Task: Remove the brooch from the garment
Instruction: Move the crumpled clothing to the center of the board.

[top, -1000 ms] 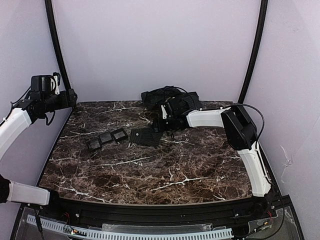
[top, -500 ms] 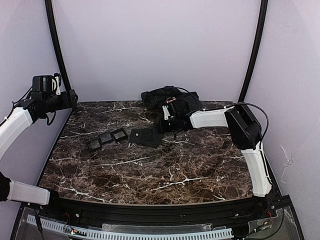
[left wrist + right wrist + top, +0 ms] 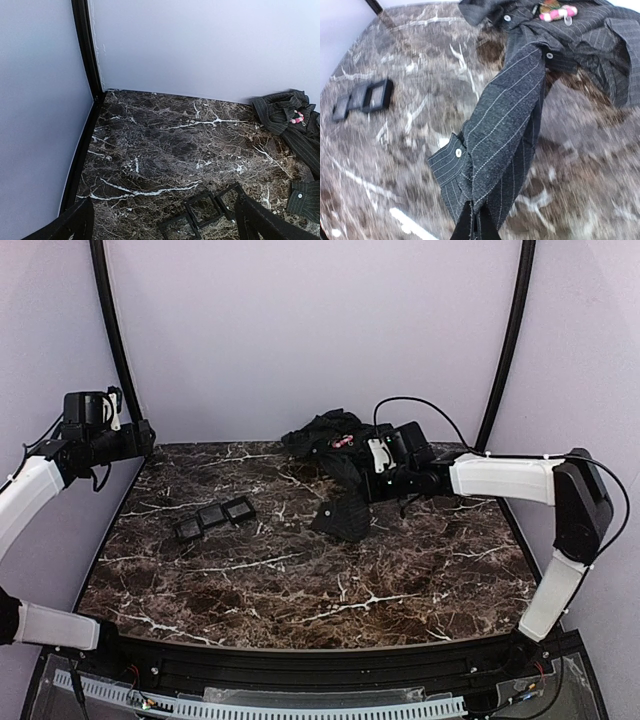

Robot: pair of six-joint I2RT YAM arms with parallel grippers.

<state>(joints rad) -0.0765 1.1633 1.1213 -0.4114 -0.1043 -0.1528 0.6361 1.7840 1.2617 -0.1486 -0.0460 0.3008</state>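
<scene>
R fingers (image 3: 470, 229) pinch garment (image 3: 505, 125), holding sleeve raised off table (image 3: 300, 580), prob. to spread fabric and expose brooch (image 3: 558, 12); L fingers (image 3: 75, 225) wide, empty, held clear.

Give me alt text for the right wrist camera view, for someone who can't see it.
The right gripper, shut, pinches the cuffed sleeve of a dark pinstriped shirt over a marble table. The pink brooch sits on the bunched fabric at top right; three black trays lie at left.
</scene>
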